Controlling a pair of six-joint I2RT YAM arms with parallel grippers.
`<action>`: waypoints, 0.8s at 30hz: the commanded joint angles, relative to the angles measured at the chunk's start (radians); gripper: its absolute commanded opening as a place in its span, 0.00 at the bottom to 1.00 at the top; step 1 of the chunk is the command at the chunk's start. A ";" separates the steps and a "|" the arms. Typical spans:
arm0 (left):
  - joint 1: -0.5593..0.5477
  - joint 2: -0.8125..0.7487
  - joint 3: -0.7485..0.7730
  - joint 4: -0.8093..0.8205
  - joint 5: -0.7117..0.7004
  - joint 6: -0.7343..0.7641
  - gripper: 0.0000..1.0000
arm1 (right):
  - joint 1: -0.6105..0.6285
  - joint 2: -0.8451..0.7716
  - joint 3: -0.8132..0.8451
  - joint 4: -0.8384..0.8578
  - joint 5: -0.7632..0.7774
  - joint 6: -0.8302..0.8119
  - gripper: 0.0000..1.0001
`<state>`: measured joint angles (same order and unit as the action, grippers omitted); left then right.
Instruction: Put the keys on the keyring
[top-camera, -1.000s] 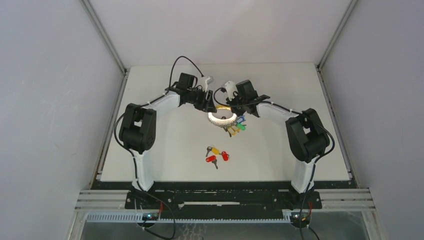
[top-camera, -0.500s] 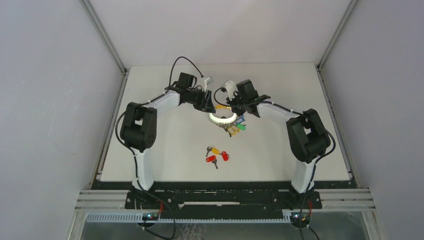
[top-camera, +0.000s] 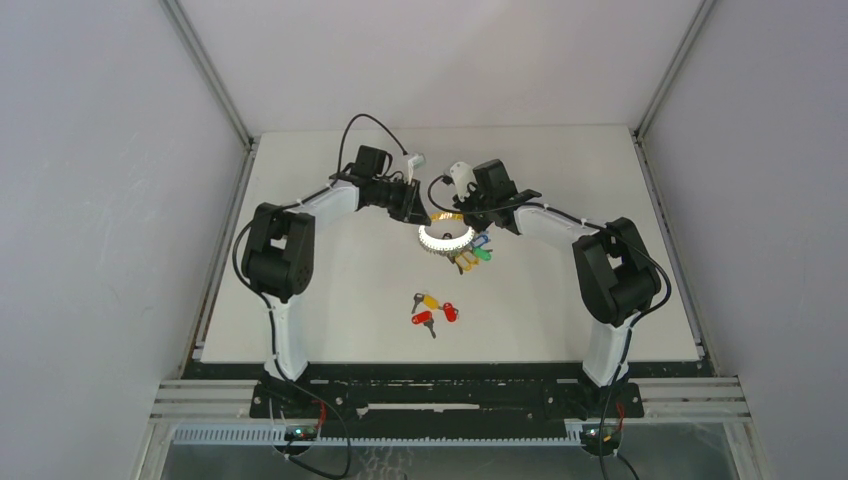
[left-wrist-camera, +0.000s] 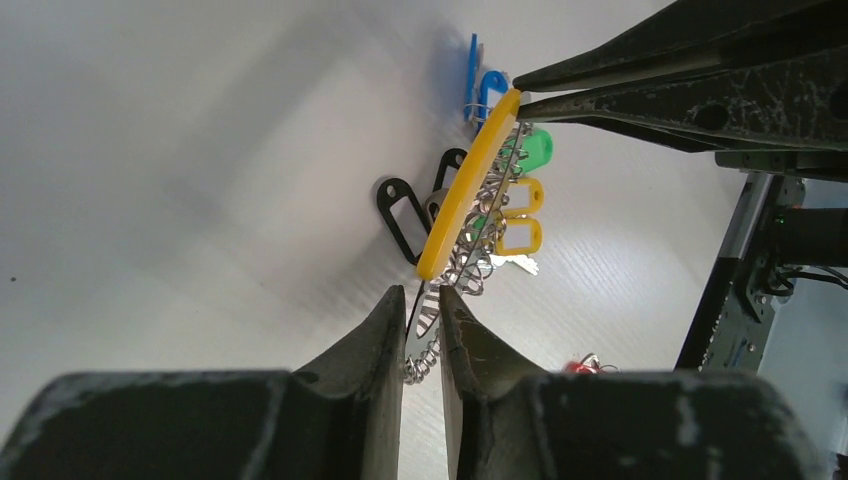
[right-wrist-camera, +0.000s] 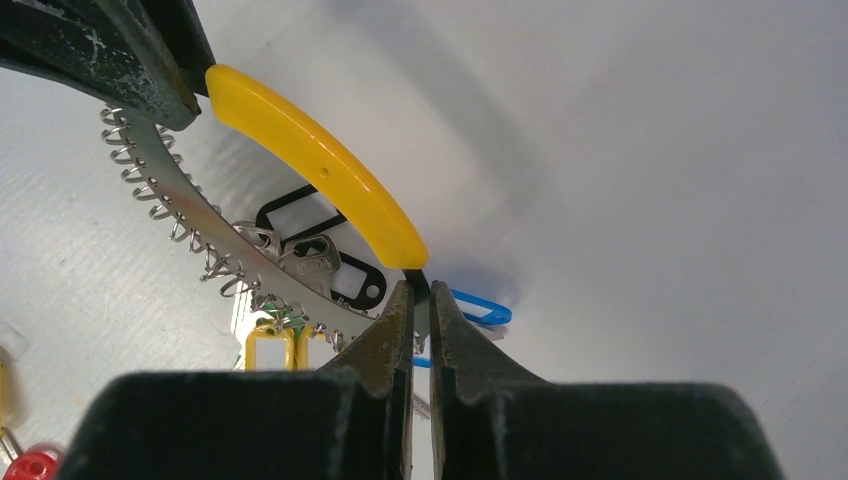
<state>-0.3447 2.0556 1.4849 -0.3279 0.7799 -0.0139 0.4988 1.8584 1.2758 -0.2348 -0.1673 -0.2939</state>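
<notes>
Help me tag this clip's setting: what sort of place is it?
Probably a lab robot cell: a white table enclosed by plain grey panels, with a left arm and right arm bolted to a metal rail at its near edge.

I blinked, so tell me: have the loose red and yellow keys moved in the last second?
No. The keys lie in the same spot on the table in front of the key ring.
</notes>
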 joint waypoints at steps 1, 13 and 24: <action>-0.016 -0.015 0.026 0.023 0.102 0.006 0.23 | 0.006 -0.045 0.009 0.104 -0.053 0.006 0.00; -0.026 -0.038 0.011 0.023 0.127 -0.006 0.16 | 0.003 -0.055 0.009 0.129 -0.051 0.004 0.00; -0.027 -0.187 -0.116 0.184 0.016 -0.143 0.00 | -0.005 -0.173 -0.039 0.148 -0.042 0.051 0.11</action>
<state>-0.3557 1.9903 1.4212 -0.2695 0.8375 -0.0666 0.4919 1.8225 1.2396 -0.1963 -0.1833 -0.2928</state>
